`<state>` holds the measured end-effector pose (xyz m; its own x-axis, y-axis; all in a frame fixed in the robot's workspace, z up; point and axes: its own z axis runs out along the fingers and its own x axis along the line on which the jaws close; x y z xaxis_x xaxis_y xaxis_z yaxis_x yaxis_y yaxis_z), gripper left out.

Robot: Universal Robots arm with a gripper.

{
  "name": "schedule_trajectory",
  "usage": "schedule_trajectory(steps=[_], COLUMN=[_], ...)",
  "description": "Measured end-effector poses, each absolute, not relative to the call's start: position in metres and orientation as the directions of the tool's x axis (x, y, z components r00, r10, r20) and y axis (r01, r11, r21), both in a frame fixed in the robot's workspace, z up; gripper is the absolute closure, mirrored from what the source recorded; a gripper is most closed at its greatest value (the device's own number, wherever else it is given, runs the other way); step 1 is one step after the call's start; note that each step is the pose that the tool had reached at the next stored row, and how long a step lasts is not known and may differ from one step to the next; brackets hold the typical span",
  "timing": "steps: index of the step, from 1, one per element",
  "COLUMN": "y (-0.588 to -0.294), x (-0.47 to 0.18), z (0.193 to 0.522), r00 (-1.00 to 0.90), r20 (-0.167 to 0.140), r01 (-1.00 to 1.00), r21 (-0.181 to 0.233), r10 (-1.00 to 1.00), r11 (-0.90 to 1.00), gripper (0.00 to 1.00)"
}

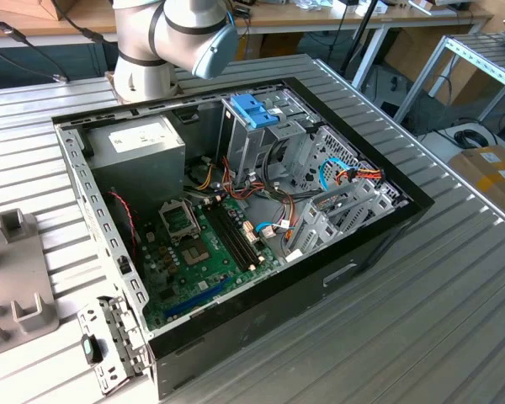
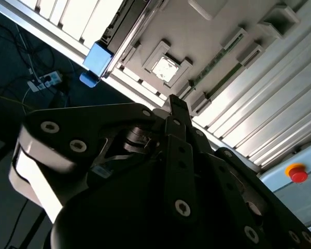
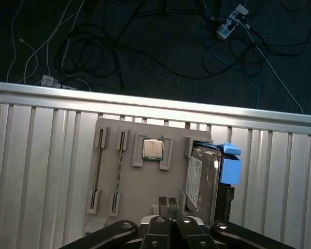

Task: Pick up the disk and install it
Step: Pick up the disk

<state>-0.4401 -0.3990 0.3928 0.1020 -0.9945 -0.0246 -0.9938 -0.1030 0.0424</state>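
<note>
**Fingers (image 3: 172,205) clenched, disk (image 3: 201,179) in its tray (image 3: 109,171)**

We see the fingers pressed together and empty, over the grey tray on the slatted bench (image 3: 41,155). The disk lies in the tray, below and just beside them, its light-blue carrier rail (image 3: 229,168) on the far side.

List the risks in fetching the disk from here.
The disk sits in a tray slot by the table edge; a slipped grasp might drop it to the floor. The processor sits one holder over, so an off-line gripper could strike it. Loose cables in the case might snag the disk.
</note>
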Motion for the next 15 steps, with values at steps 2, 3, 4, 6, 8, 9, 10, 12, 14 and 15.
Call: schedule_trajectory(steps=[2, 3, 4, 6, 8, 9, 10, 12, 14, 15], y=[-0.3990, -0.3989, -0.3989, -0.3989, -0.3989, -0.3989, -0.3989, -0.3989, -0.3990, -0.3990], x=[-0.4401, -0.4401, -0.4401, -0.4401, -0.4401, -0.4401, -0.4401, -0.4401, -0.4401, -0.4401], z=[0.3929, 0.3928, 0.3928, 0.3929, 0.3929, 0.3929, 0.3928, 0.3928, 0.3928, 0.3929], r00=[0.108, 0.111, 0.114, 0.120, 0.126, 0.129, 0.132, 0.139, 0.148, 0.151], r20=[-0.025, -0.025, -0.025, -0.025, -0.025, -0.025, -0.025, -0.025, -0.025, -0.025], r01=[-0.993, -0.993, -0.993, -0.992, -0.991, -0.991, -0.990, -0.989, -0.988, -0.988], r21=[0.042, 0.042, 0.042, 0.042, 0.042, 0.042, 0.042, 0.042, 0.042, 0.042], r10=[-0.994, -0.994, -0.993, -0.992, -0.992, -0.991, -0.991, -0.990, -0.989, -0.988], r11=[-0.109, -0.112, -0.115, -0.121, -0.127, -0.130, -0.133, -0.140, -0.149, -0.152], gripper=[0.89, 0.89, 0.89, 0.89, 0.89, 0.89, 0.89, 0.89, 0.89, 0.89])
